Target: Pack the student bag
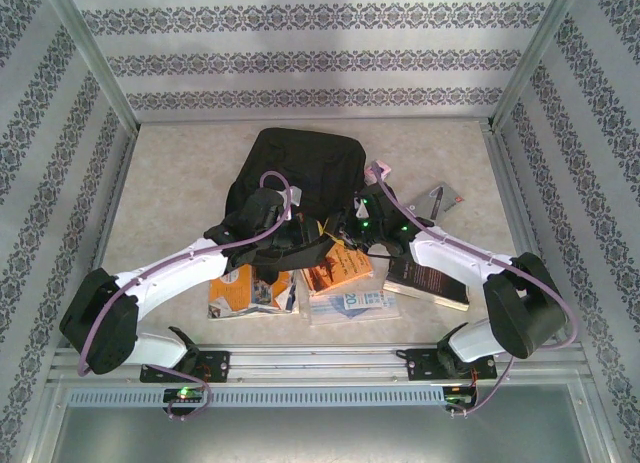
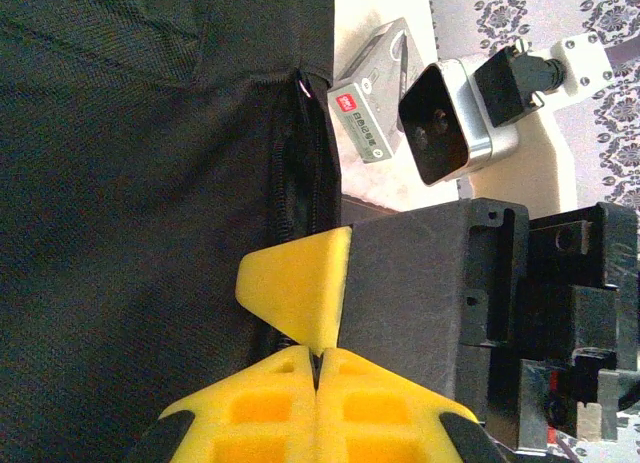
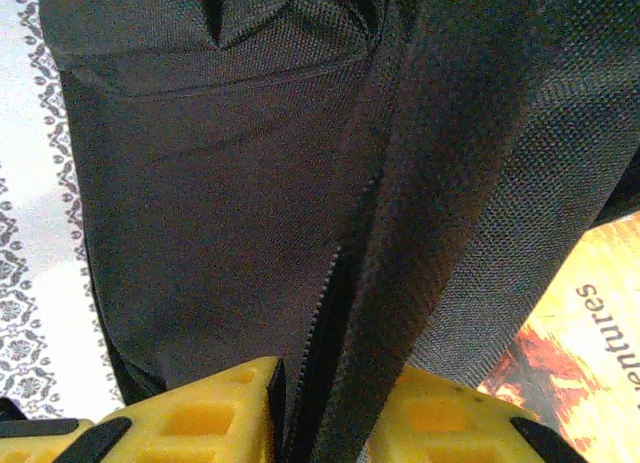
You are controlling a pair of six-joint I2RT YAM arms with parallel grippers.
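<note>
At the middle of the table (image 1: 170, 183), the student bag (image 1: 305, 163), lying flat, body toward the far edge, near end between the two arms. Black woven fabric, with a zip line along one side. Zip slightly parted in the right wrist view, only darkness behind the teeth. Impossible to tell what lies inside.

Right gripper (image 3: 335, 408) part open at the student bag, yellow pads on either side of a raised fold of fabric just beside the zip teeth. Left gripper (image 2: 318, 368) closed, yellow pads meeting with no gap, hard against the bag's zip seam. Impossible to tell whether any fabric is caught between them. Both grippers close together at the bag's near end.

Outside the bag, all on the table:
- orange book (image 1: 340, 268), just beside the bag's near end, below the right gripper
- orange-and-white book (image 1: 245, 291), left of it, toward the near edge, partly under the left arm
- pale flat item (image 1: 352, 303) with blue print, touching the orange book's near side
- dark book (image 1: 428, 280), toward the near right corner, partly under the right arm
- grey box (image 1: 440, 201) with a red label, right of the bag, apart from it
</note>
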